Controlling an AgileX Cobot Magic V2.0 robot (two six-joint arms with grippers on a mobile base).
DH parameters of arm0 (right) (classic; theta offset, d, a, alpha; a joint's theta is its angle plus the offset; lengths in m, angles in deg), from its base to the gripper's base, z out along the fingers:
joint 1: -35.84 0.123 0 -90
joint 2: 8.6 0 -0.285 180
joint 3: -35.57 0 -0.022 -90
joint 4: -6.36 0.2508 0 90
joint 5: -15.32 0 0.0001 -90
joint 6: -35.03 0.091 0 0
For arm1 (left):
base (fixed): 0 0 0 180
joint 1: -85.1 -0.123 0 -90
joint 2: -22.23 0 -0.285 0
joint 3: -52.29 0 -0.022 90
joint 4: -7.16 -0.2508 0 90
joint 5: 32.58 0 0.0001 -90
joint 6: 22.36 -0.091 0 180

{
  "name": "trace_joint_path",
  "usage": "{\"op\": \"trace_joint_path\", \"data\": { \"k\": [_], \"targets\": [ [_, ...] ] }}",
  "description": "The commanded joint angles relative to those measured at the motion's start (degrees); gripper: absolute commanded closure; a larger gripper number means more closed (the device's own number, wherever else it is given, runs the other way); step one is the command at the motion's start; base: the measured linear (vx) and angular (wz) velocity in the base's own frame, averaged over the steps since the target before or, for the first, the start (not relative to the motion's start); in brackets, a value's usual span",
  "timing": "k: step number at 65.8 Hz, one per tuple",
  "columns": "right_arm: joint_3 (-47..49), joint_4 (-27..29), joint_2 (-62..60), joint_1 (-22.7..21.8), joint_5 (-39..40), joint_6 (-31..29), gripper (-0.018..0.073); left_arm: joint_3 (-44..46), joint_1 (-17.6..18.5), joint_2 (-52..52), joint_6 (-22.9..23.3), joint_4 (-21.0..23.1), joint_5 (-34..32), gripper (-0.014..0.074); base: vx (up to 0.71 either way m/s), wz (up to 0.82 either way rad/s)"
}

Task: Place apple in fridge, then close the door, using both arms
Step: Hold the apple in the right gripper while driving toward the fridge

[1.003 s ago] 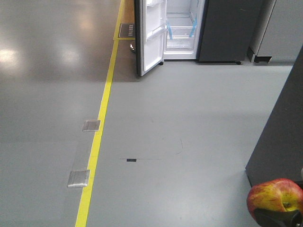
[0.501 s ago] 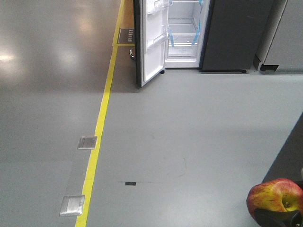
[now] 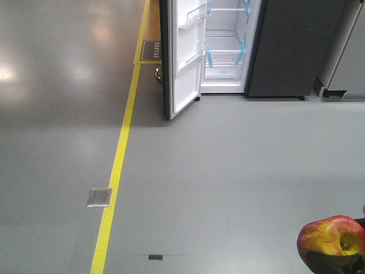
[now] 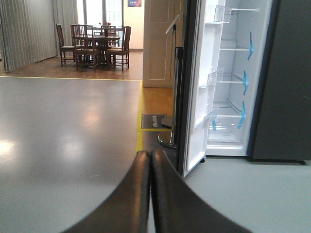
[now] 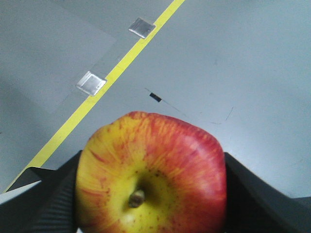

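Two pincers, two jobs: your right pincer [image 5: 150, 199] pinches the shiny red-and-yellow apple [image 3: 331, 238] at five o'clock for carrying. Your left pincer [image 4: 150, 194], pressed together, stays free for the open white-lined door [image 3: 183, 74] of the tall dark grey fridge [image 3: 228, 68] at twelve o'clock.

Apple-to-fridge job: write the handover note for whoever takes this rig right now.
Right gripper: shut on the apple, stem dimple facing the wrist camera.
Left gripper: shut, empty.
Fridge: ahead across the open floor, apparently not within reach yet; its door stands open, white shelves showing.
Done: apple in hand, door open.
Left: drive up to the fridge, set the apple on a shelf, withdraw, close the door.
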State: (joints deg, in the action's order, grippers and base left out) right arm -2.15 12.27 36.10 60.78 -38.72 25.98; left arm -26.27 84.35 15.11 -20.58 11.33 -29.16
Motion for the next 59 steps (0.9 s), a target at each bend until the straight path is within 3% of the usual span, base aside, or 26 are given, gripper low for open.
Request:
{"op": "trace_joint_path", "data": {
  "k": [1, 59],
  "targets": [
    [1.56, 0.16, -0.03, -0.18, 3.71, -0.16, 0.0202, -1.71, 0.07, 0.87, 0.45, 0.21, -4.27, 0.0602, 0.35, -0.02],
    [1.56, 0.16, -0.03, -0.18, 3.71, -0.16, 0.0202, -1.71, 0.07, 0.87, 0.45, 0.21, -4.27, 0.0602, 0.30, -0.01]
  ]
}}
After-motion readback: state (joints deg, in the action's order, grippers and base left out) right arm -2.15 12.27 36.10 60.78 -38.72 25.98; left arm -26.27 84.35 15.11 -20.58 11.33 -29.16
